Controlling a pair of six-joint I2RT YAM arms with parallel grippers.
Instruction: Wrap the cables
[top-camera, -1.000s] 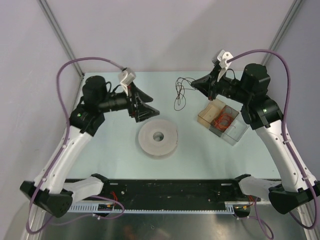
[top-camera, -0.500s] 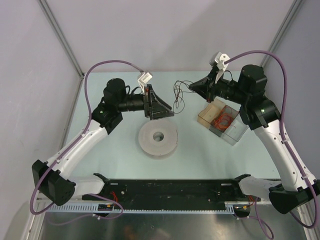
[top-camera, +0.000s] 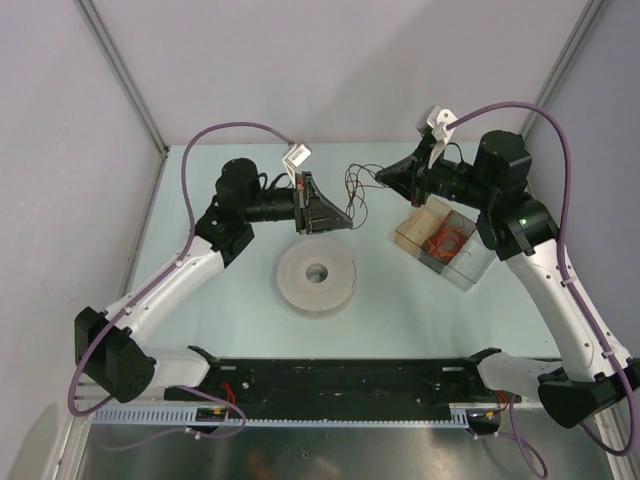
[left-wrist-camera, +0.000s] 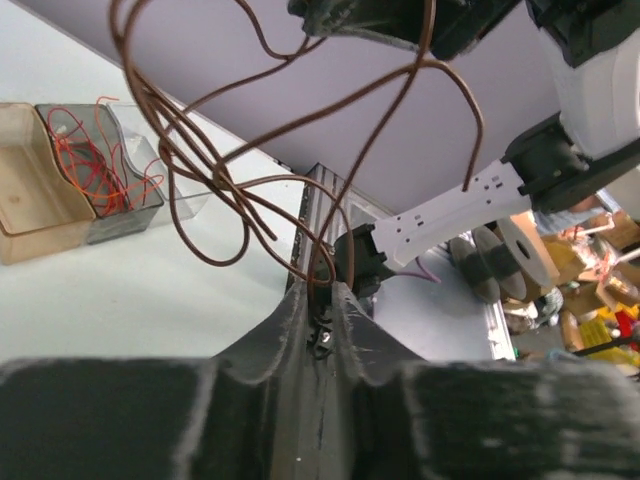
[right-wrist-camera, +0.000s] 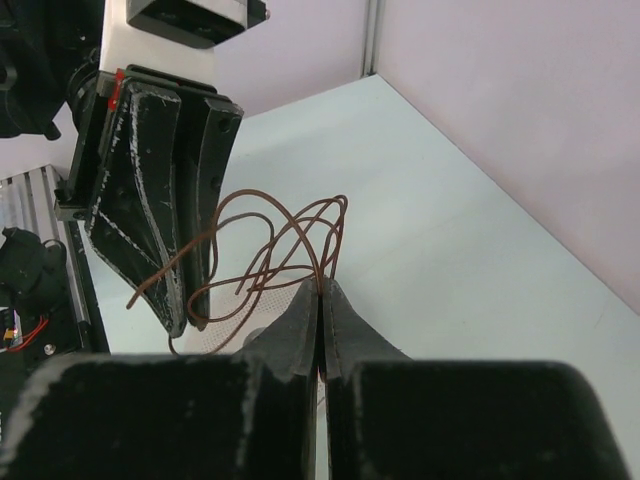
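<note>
The cable (top-camera: 352, 190) is a thin brown wire hanging in loose loops between my two grippers, above the table's far middle. My right gripper (top-camera: 379, 176) is shut on one strand; in its wrist view the wire (right-wrist-camera: 337, 235) rises out of the closed tips (right-wrist-camera: 321, 286). My left gripper (top-camera: 350, 225) has closed on another strand, which enters the narrow gap at its tips (left-wrist-camera: 321, 292) while the loops (left-wrist-camera: 481, 125) spread above. The white perforated spool (top-camera: 316, 276) lies flat on the table below the left gripper, with no wire on it.
A clear compartment box (top-camera: 470, 268) stands at the right under the right arm, holding an orange-red wire coil (top-camera: 446, 243). A black rail (top-camera: 340, 375) runs along the near edge. Grey walls close in the back and sides.
The left arm swung right to the hanging wire, and its jaws went from wide open to closed on a strand. The right gripper kept its hold and shifted slightly left.
</note>
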